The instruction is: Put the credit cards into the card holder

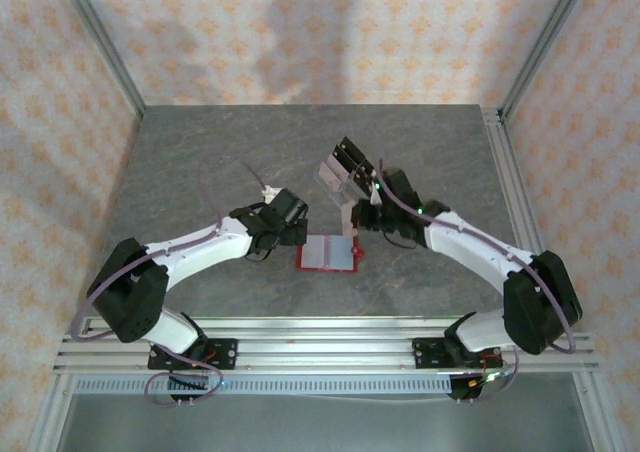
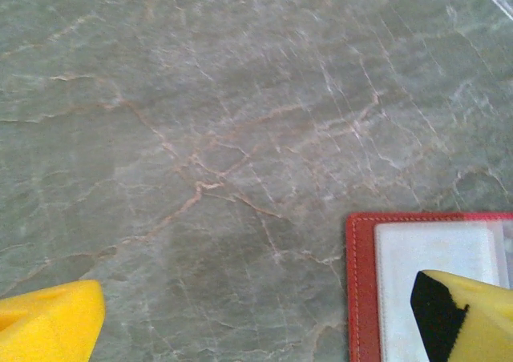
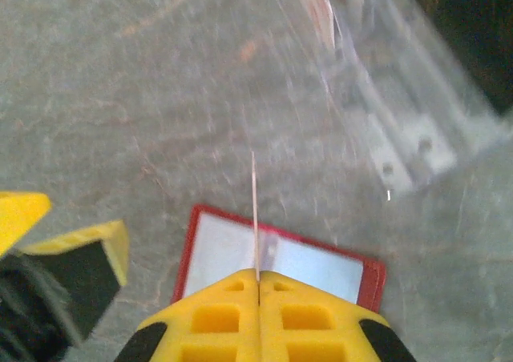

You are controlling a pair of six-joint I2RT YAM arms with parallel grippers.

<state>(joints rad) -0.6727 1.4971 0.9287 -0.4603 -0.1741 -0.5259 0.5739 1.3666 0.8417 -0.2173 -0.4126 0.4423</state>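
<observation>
Reading your right jaws as clamped shut on one credit card (image 3: 255,210): in the right wrist view it's edge-on, a thin pale line standing up from between the yellow fingers (image 3: 208,318). In the top view that card hangs roughly upright over the far right corner of the card holder (image 1: 328,254). You can't tell from any view whether the card's edge touches the holder.

The card holder lies open flat like a book on the grey bench (image 1: 200,172), between your two arms, with a red border around two pale panels. Whether those panels are cards or lining, I can't tell.

Your left jaws stand wide and hold nothing. They sit low at the holder's left side, one yellow finger (image 2: 473,322) over the holder's pale panel, the other over bare bench.

A clear plastic stand (image 1: 345,170) with black and pale cards sits behind the holder, just past your right wrist. It's blurred in the right wrist view.
</observation>
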